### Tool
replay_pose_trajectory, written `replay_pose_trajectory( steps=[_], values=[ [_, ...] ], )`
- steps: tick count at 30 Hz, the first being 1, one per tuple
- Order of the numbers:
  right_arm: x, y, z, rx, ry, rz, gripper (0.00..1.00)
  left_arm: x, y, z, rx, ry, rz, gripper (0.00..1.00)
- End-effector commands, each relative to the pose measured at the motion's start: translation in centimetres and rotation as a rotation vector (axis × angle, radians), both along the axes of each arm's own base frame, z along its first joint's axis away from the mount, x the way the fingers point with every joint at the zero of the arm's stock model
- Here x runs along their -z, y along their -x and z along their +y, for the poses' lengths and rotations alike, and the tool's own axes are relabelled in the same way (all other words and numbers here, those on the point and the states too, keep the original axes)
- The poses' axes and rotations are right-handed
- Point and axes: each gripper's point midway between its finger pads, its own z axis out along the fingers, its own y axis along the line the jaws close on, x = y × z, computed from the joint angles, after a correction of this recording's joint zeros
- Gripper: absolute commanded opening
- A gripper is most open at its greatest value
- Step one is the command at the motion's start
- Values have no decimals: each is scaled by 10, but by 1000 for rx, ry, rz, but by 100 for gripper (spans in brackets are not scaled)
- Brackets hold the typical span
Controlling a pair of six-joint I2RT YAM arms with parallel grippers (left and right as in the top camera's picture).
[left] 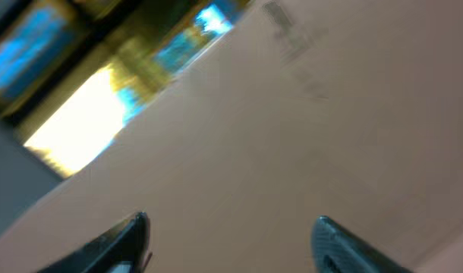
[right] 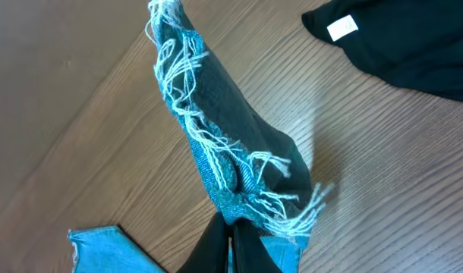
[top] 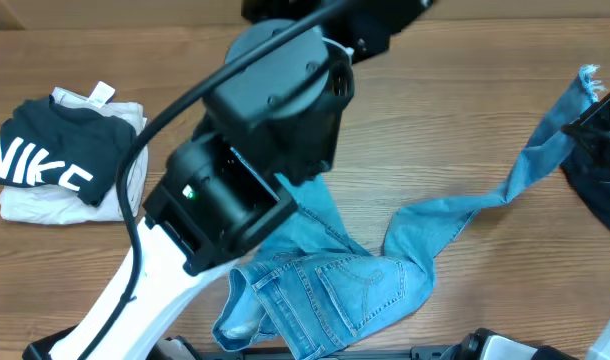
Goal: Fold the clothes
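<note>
The light-blue jeans (top: pixel 325 285) lie bunched at the front middle of the table, pockets up. One leg stretches to the back right. My right gripper (right: pixel 231 239) is shut on that leg's frayed hem (right: pixel 209 144) and holds it lifted above the wood; in the overhead view the hem (top: pixel 588 82) is at the far right. My left gripper (left: pixel 231 235) is open and empty in a blurred view of a tan surface. The left arm (top: pixel 255 130) is raised close to the overhead camera and hides part of the jeans.
A black NIKE-lettered top (top: pixel 45 150) lies on a folded beige garment (top: pixel 70 208) at the left. A black garment (top: pixel 597 185) lies at the right edge; it also shows in the right wrist view (right: pixel 414 53) with a white tag.
</note>
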Motion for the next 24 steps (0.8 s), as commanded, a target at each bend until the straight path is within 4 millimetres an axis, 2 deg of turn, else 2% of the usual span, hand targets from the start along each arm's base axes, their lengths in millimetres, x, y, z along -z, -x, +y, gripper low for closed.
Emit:
replay_pose_trajectory(
  steps=[1,4,6,7,9,11,12,14,17,21,24],
  values=[
    [-12,0,1,-13,13,-34,4,16,-15,7,83,285,143,100],
    [-12,0,1,-13,14,-34,4,69,-42,74,-234,425,308,100],
    [-12,0,1,-13,14,-34,4,118,-46,98,-337,447,477,100],
    [-12,0,1,-13,15,-34,4,152,-41,99,-336,443,625,100],
    [-12,0,1,-16,17,-33,4,208,-22,82,-247,397,921,100],
    [-12,0,1,-22,22,-32,4,253,-4,70,-223,355,1154,100],
    [-12,0,1,-22,23,-32,4,281,2,71,-287,342,1266,100],
    [-12,0,0,-28,32,-31,4,322,11,75,-393,286,1406,100],
    [-12,1,1,-31,32,-28,4,391,32,66,-466,130,1620,97],
    [-10,2,1,-31,29,-21,4,437,41,60,-524,48,1642,100],
    [-10,2,1,-32,28,-19,4,475,32,80,-661,113,1616,100]
  ],
)
